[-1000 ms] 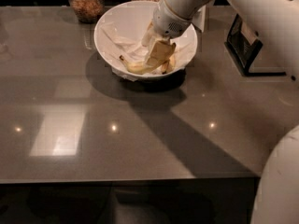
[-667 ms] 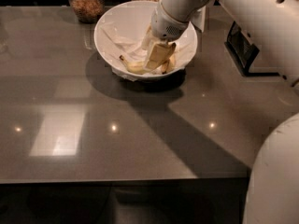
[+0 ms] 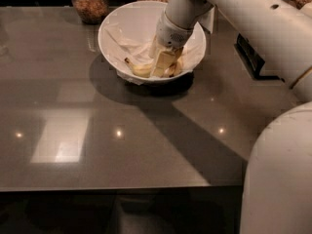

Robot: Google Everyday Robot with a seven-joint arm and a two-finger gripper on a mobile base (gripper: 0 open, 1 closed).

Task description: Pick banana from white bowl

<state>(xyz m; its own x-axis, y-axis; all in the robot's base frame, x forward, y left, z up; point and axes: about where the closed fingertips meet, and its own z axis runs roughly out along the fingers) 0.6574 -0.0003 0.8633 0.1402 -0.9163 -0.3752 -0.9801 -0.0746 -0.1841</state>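
Grey, glossy tabletop fills most of the view and reflects ceiling lights. A bulky white robot body stands at the lower right. It takes up more of the frame than it did a second ago. Its arm reaches in from the upper right and down into the white bowl, which sits toward the far edge of the table. Two glass jars of grain stand just behind the bowl.

The gripper has stayed low inside the bowl, right against the banana, which lies on the bowl's floor on crumpled white lining. Whether the gripper is closed on the banana cannot be told. The fruit has not risen, so the grasp is probably being settled and the lift is not yet begun.
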